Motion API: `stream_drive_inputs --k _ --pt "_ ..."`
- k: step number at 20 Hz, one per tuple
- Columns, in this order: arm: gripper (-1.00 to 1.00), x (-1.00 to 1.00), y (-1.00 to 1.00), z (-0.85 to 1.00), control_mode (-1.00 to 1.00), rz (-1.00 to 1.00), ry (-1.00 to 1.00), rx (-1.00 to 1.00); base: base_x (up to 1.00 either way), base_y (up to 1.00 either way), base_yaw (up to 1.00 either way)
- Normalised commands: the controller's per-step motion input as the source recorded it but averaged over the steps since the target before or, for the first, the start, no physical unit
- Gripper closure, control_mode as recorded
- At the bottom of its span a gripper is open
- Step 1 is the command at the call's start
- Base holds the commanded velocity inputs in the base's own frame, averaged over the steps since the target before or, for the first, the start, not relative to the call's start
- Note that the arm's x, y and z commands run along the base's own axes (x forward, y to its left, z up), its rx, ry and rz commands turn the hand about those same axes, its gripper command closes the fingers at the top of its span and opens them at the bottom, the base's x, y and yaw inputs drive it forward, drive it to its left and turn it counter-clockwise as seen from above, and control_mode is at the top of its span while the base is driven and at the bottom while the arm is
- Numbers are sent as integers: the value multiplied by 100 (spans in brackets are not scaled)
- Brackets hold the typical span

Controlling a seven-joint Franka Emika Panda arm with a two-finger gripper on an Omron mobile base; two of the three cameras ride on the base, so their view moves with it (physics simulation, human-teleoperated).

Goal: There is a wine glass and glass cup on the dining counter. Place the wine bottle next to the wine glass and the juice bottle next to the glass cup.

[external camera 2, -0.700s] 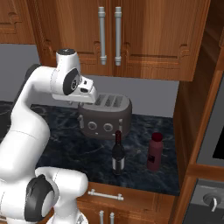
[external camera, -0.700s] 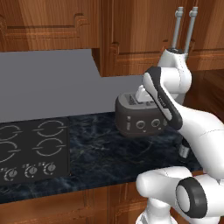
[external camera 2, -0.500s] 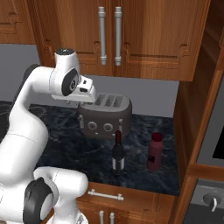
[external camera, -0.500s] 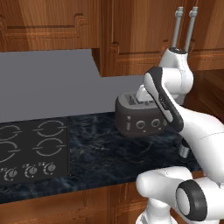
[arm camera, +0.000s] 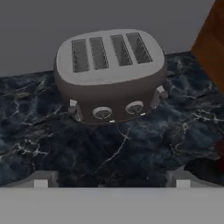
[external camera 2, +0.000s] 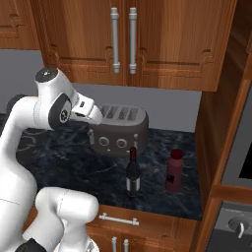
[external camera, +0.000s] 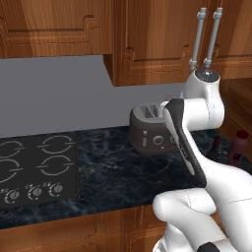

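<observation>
Pincer point(arm camera: 111, 180) observed with its jaws standing wide apart and nothing between them; my two finger tips point(arm camera: 41, 179) rise at the lower edge of the hand view, one at each side, above bare dark marbled counter point(arm camera: 118, 148). Directly ahead of my hand sits a dark four-slot toaster point(arm camera: 110, 74), its slots facing up and its two round dials and side levers turned toward me; I am clear of it, not touching. In the right base view my hand point(external camera 2: 88, 112) hangs just left of the toaster point(external camera 2: 119, 129) and above the counter point(external camera 2: 74, 162). On that same counter, in front of the toaster, the wine bottle point(external camera 2: 132, 173) stands upright, near-black with a pale label band and a dark red neck top. To its right, near but apart, the juice bottle point(external camera 2: 173, 170) stands upright, dark red with a brighter red cap, close to the wooden side wall point(external camera 2: 216, 138). In the left base view the juice bottle point(external camera: 237, 147) shows beyond my forearm, with the dark neck of the wine bottle point(external camera: 216, 143) just beside it. A stove point(external camera: 32, 170) with four burners and a row of knobs occupies the counter's left part, well apart from both bottles. Wooden cabinets point(external camera 2: 147, 39) with paired metal handles hang above the toaster.
</observation>
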Motion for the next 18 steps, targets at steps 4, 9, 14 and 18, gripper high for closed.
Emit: stream_drive_inputs --k 4,9,14,18 --pt "-100 -32 -6 -6 -100 -64 -2 -1 0 0 0" --pt "-100 -35 -2 -9 -100 -67 -1 0 0 0 0" --pt "-100 -38 -5 -13 -100 -62 -3 0 0 0 0" --pt "-100 -38 -21 -21 -100 -41 -7 0 0 0 0"
